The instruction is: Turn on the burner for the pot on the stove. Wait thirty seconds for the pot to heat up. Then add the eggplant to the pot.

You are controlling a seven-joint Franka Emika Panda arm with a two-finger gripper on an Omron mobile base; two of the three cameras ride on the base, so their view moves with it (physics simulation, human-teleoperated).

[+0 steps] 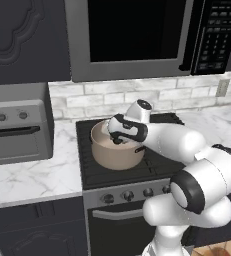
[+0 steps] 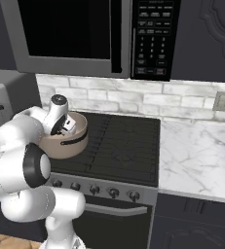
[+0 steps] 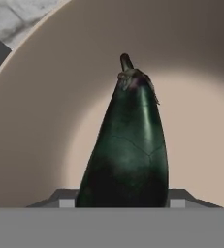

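- Over the front left grate of the stove (image 1: 112, 172), we see the pot (image 1: 114, 155) standing upright, its short dark handle pointing toward the middle of the cooktop.
- Our gripper (image 1: 118, 140) reaches down into the pot's mouth from above, the wrist just over the rim.
- From the hand camera, we see the eggplant (image 3: 125, 150) clamped between the jaws, its stem end pointing away from the hand and toward the pale inner wall of the pot (image 3: 40, 121).
- We cannot tell whether the eggplant touches the pot's floor.
- Behind the stove we see the microwave (image 2: 84, 34) mounted overhead, and the toaster oven (image 1: 17, 130) sits on the counter (image 1: 32, 180) to the left.
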